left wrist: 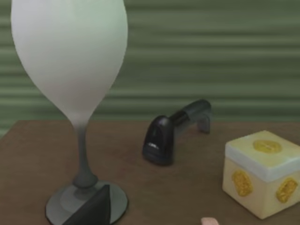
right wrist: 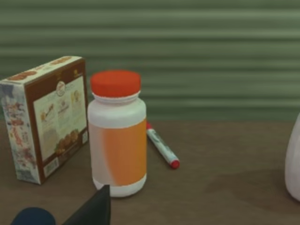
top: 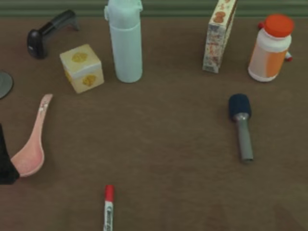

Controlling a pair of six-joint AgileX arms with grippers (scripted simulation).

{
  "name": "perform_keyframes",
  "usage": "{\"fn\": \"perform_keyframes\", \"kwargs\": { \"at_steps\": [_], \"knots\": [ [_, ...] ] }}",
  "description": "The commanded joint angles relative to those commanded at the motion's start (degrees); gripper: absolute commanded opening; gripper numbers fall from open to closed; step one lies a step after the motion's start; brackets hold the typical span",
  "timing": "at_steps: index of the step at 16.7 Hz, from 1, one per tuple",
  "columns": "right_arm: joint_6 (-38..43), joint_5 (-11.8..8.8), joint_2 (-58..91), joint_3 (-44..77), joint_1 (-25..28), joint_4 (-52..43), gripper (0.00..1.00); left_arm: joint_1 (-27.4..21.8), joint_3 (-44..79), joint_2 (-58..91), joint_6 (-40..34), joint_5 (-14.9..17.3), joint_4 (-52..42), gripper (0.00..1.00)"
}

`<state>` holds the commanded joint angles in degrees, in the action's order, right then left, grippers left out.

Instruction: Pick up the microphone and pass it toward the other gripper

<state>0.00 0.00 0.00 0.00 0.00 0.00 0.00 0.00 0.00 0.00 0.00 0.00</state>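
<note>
The microphone [top: 243, 127] lies flat on the right half of the brown table, its dark foam head toward the far side and its grey handle toward the near edge. In the right wrist view only its head [right wrist: 33, 216] shows. A dark part of my right gripper [right wrist: 93, 208] sits beside that head; the top view does not show this gripper. My left gripper [top: 5, 161] stays at the table's left edge, far from the microphone, and a dark part of it [left wrist: 93, 208] shows in the left wrist view.
Along the back stand a black scanner [top: 45, 33], yellow cube box [top: 82, 67], pale bottle [top: 125, 41], cookie box [top: 219, 36] and orange-capped bottle [top: 270, 48]. A pink spoon [top: 33, 139] and a glass [left wrist: 70, 56] are at left. A red-capped marker [top: 109, 207] lies near front.
</note>
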Motion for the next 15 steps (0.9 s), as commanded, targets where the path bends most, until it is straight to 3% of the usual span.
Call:
{"fn": "perform_keyframes", "kwargs": {
  "at_steps": [7, 15],
  "knots": [
    [3.35, 0.61, 9.0, 8.51, 3.27, -6.08, 1.0, 0.0, 0.0, 0.0, 0.0, 0.0, 0.0, 1.0],
    [15.17, 3.72, 51.45, 38.77, 14.37, -29.65, 1.0, 0.0, 0.0, 0.0, 0.0, 0.0, 0.0, 1.0]
  ]
}}
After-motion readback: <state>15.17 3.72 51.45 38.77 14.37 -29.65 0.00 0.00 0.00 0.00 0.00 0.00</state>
